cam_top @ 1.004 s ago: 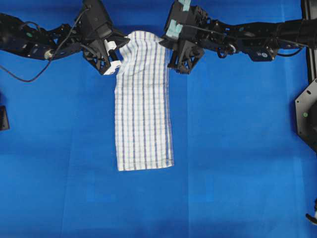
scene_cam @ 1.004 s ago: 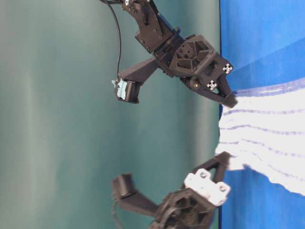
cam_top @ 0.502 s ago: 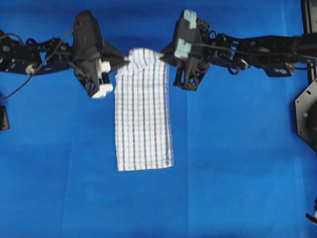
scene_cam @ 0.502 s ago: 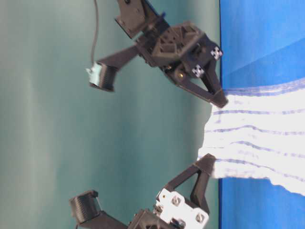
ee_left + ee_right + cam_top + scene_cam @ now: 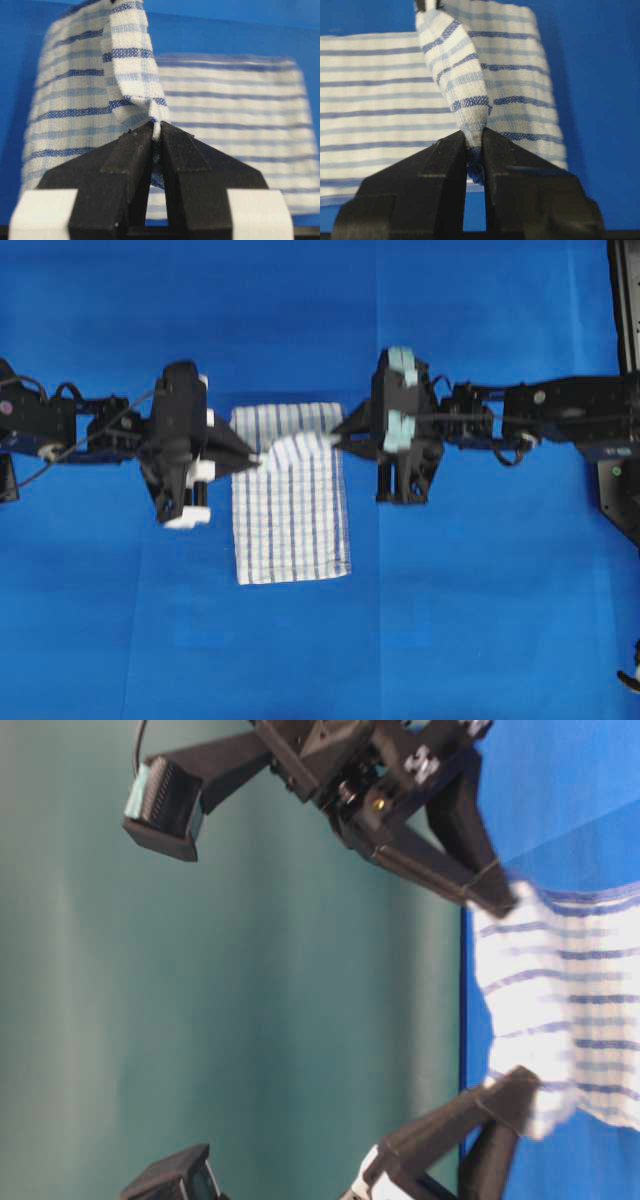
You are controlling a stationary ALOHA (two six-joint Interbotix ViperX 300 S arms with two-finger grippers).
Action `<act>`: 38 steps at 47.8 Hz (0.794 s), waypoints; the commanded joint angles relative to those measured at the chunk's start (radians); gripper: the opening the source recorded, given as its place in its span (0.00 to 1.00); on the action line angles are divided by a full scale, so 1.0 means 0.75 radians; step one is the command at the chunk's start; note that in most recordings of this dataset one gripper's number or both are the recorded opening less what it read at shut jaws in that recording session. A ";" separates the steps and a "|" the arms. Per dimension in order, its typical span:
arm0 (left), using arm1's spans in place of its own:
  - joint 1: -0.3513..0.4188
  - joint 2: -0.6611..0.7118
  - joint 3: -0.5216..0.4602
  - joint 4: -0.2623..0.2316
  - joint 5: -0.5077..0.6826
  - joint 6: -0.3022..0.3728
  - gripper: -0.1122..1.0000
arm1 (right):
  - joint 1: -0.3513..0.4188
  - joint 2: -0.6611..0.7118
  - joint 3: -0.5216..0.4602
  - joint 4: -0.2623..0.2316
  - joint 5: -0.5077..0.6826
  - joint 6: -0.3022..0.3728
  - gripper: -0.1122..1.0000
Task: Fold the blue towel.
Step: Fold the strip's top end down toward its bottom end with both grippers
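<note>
Overhead exterior: blue towel on blue desk, far edge lifted, doubled partway over lower half. My left tool and right tool pinch its corners. Fold roughly half carried; laying down, release remain.

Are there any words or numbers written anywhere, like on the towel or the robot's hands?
None: no words, brands or numbers can be read in any view.
The blue towel bears only stripes.
The right gripper carries small black-and-white checker marks, seen in the table-level view; these are patterns, not writing.
The left gripper shows plain white blocks with no print.
</note>
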 commanded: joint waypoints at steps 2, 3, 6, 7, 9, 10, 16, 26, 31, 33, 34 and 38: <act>-0.059 -0.020 -0.014 -0.004 -0.006 -0.037 0.14 | 0.067 -0.031 -0.006 0.004 -0.006 0.025 0.11; -0.067 -0.018 -0.014 -0.004 -0.006 -0.047 0.14 | 0.080 -0.033 -0.004 0.004 -0.008 0.029 0.11; -0.096 -0.012 -0.014 -0.002 -0.006 -0.078 0.14 | 0.125 -0.031 0.002 0.004 -0.014 0.049 0.11; -0.104 -0.010 -0.014 -0.004 -0.006 -0.086 0.14 | 0.135 -0.031 0.002 0.004 -0.016 0.055 0.11; -0.121 -0.002 -0.016 -0.004 -0.006 -0.104 0.14 | 0.160 -0.027 0.004 0.004 -0.020 0.065 0.11; -0.131 0.002 -0.018 -0.004 -0.006 -0.112 0.14 | 0.170 -0.025 0.004 0.004 -0.020 0.070 0.11; -0.192 0.049 -0.037 -0.004 -0.020 -0.137 0.14 | 0.227 0.008 0.000 0.004 -0.029 0.092 0.11; -0.256 0.170 -0.086 -0.002 -0.037 -0.139 0.14 | 0.292 0.096 -0.010 0.012 -0.072 0.131 0.11; -0.278 0.221 -0.104 -0.004 -0.037 -0.139 0.14 | 0.323 0.151 -0.020 0.022 -0.090 0.155 0.11; -0.284 0.239 -0.110 -0.004 -0.037 -0.139 0.14 | 0.333 0.168 -0.027 0.022 -0.090 0.162 0.11; -0.288 0.245 -0.115 -0.004 -0.037 -0.139 0.14 | 0.340 0.176 -0.029 0.022 -0.090 0.164 0.11; -0.301 0.268 -0.127 -0.004 -0.037 -0.139 0.14 | 0.350 0.200 -0.043 0.027 -0.090 0.176 0.11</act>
